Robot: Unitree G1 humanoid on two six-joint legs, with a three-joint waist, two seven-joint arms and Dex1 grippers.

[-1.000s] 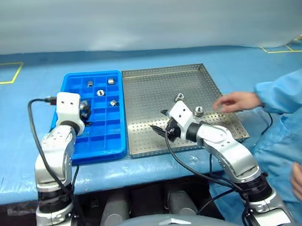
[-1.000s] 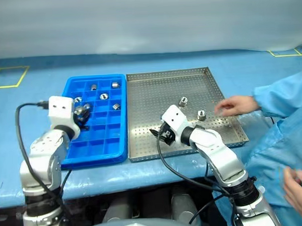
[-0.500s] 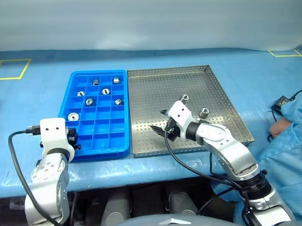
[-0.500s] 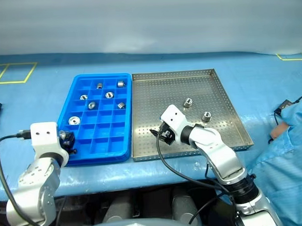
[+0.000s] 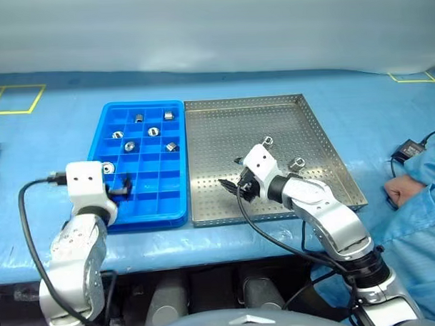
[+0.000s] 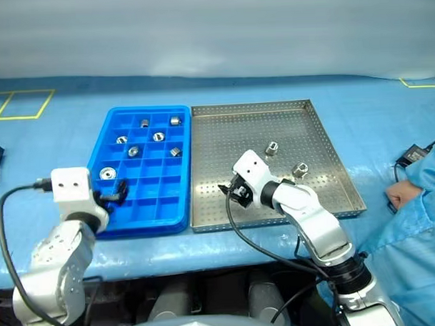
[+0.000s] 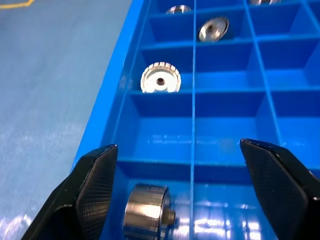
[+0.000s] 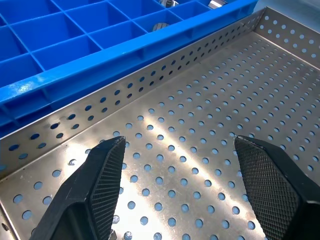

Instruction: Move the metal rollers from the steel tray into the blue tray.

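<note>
Reaching in from the near edge, both arms are bent over the blue-covered table point(image 5: 45, 140); the right gripper point(image 5: 231, 182) hangs low over the perforated floor of the square steel tray point(image 5: 224, 134), its ridged black fingers point(image 8: 100, 185) spread wide and empty, and the left gripper point(image 7: 192, 200), equally wide and holding nothing, points into the blue tray point(image 5: 151, 208) from its near left corner. Two metal rollers point(image 5: 297, 162) lie on the steel tray beyond the right gripper; several more sit in separate square compartments of the glossy plastic blue tray, one point(image 7: 147, 211) right between the left fingers point(image 7: 92, 190).

A person's hand point(image 5: 402, 193) rests on the blue table cover point(image 5: 52, 126).
</note>
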